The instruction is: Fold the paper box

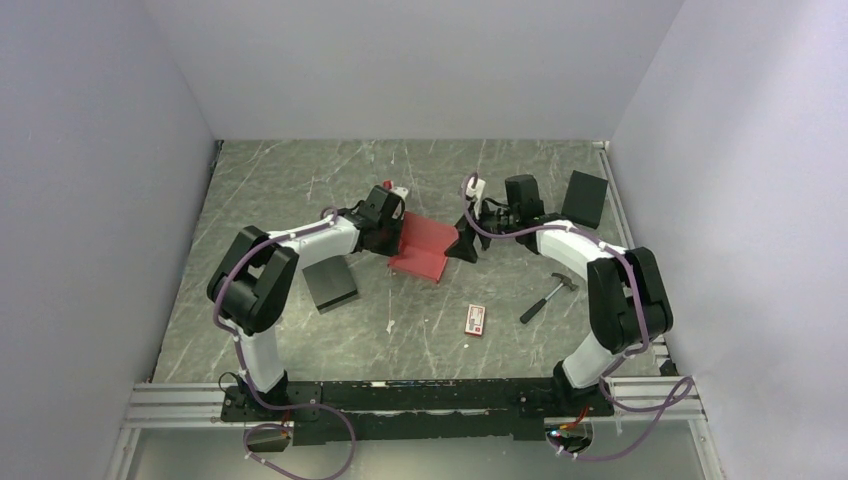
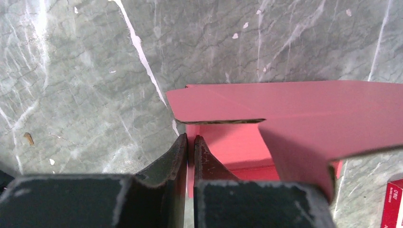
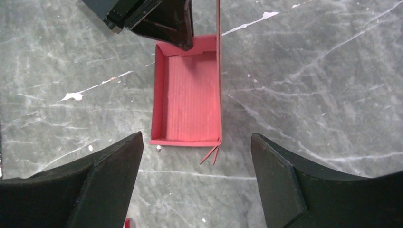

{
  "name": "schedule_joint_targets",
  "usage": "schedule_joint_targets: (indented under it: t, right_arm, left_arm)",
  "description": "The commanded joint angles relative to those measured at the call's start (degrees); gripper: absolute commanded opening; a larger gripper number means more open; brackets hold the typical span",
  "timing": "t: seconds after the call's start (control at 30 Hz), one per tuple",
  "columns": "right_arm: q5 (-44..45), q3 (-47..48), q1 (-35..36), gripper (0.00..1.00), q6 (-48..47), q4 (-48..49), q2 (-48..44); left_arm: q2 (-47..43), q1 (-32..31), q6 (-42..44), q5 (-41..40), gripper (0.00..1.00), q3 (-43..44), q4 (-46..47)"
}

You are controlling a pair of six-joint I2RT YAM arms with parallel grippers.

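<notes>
The red-pink paper box [image 1: 420, 252] lies mid-table as an open tray with walls raised and one tall flap upright. My left gripper [image 1: 392, 222] is at its far-left end, shut on one thin wall; in the left wrist view the gripper [image 2: 190, 138] pinches the box [image 2: 294, 114] edge between closed pads. My right gripper [image 1: 465, 245] is open and empty just right of the box. In the right wrist view the right gripper [image 3: 196, 137] stands wide apart above the near end of the box [image 3: 190, 90], not touching it. The left gripper's fingers [image 3: 166, 21] show at the far end.
A black box [image 1: 330, 285] lies left of the paper box, and another black box [image 1: 585, 198] at the back right. A hammer [image 1: 548, 297] and a red-and-white packet [image 1: 476, 320] lie in front; the packet also shows in the left wrist view [image 2: 392, 204].
</notes>
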Motion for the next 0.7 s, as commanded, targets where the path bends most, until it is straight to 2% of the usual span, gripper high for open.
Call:
schedule_joint_targets:
  t: [0.0,0.07,0.13,0.23,0.3,0.4,0.67]
  right_arm:
    - [1.83,4.42,2.3,0.79,-2.6,3.9,1.65]
    - [4.9,4.54,4.2,0.7,-3.91,3.79,2.09]
    - [8.18,4.19,5.67,0.5,-4.56,4.6,2.07]
    - [11.19,3.29,6.57,0.27,-3.58,6.19,1.75]
    - [12.0,2.74,6.69,0.18,-2.5,6.89,1.54]
    - [12.04,2.4,6.69,0.1,-1.37,6.82,1.24]
    - [12.09,1.65,6.77,0.04,1.06,7.1,0.29]
  left_arm:
    - [0.88,-0.01,5.25,1.72,0.01,0.52,0.14]
    - [0.95,-0.02,6.02,2.29,0.01,0.46,0.83]
    - [0.95,0.07,6.44,2.4,0.02,0.25,1.51]
    - [0.52,0.22,6.9,2.8,0.05,-0.6,3.29]
    - [0.0,0.47,6.93,3.31,0.07,-1.82,4.87]
    - [-0.82,0.98,7.01,4.78,0.11,-3.86,7.49]
    - [-1.38,1.32,7.78,5.15,0.16,-6.68,11.2]
